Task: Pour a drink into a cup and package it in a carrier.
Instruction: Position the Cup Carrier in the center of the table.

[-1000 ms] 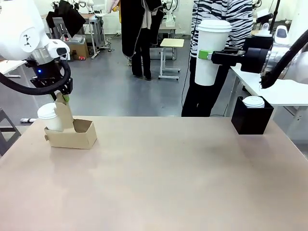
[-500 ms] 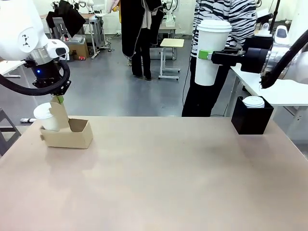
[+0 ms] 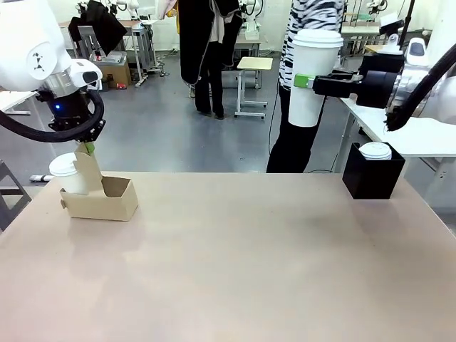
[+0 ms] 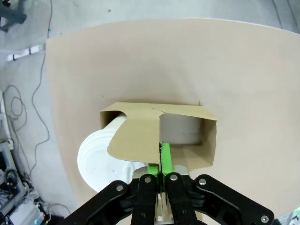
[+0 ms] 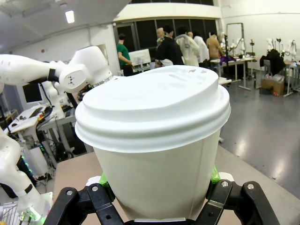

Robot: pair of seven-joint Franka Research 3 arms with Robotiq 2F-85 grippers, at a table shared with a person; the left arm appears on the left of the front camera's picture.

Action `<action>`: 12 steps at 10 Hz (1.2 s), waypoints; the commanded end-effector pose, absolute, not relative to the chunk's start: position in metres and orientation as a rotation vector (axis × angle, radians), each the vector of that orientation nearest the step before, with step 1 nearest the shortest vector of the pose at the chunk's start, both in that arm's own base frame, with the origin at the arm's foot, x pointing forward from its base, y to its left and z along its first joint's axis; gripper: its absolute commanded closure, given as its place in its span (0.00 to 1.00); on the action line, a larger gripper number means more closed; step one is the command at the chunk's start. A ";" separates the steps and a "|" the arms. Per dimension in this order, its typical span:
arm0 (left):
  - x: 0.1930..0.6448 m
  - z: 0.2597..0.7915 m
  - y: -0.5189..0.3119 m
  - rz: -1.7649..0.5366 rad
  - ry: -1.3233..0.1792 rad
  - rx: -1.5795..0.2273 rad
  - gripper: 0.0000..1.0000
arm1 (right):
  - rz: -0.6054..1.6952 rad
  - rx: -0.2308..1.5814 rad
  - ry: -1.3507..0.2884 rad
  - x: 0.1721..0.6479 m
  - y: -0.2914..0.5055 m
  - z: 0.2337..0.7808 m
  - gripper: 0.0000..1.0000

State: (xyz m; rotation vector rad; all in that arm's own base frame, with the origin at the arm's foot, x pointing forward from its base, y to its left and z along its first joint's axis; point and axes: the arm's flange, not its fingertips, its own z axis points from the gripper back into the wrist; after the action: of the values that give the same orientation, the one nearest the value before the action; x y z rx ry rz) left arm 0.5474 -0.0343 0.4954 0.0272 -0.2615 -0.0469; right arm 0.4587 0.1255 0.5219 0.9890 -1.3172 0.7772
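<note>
A: Right, your left gripper (image 4: 161, 159) is pinched shut on the upright handle (image 3: 87, 165) of the carrier (image 3: 107, 203). It sits at the far left of the bench (image 3: 249, 263), with a shorter lidded cup (image 3: 65, 171) in the slot nearer the bench's left edge.

B: And your right gripper (image 3: 311, 82) is clamped around the tall cup (image 3: 308, 100), lid on, held high in the air toward the right, well apart from the carrier.

A: So you have a long crossing ahead. Tilt the wrist on the way and any drink inside could slosh up against the lid.

B: Watch the open slot too. Come down off-centre and the cup's base may catch the cardboard wall or the handle. Your left gripper grips only thin card, so the carrier could twist or tip.
</note>
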 end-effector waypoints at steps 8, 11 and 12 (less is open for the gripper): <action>0.465 0.632 -0.102 0.082 -0.235 -0.054 0.98 | 0.788 0.994 -1.338 0.461 0.127 0.526 0.17; 0.419 0.644 -0.183 0.113 -0.212 -0.056 0.98 | 0.788 0.994 -1.338 0.461 0.127 0.526 0.17; 0.411 0.638 -0.209 0.114 -0.216 -0.044 0.98 | 0.788 0.994 -1.338 0.461 0.127 0.526 0.17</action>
State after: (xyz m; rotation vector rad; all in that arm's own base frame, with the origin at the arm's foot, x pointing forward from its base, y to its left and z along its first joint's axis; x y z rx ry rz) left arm 0.4091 -0.1969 0.6446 -0.0473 -0.2176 0.0833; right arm 0.4586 0.1256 0.5223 0.9888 -1.3178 0.7782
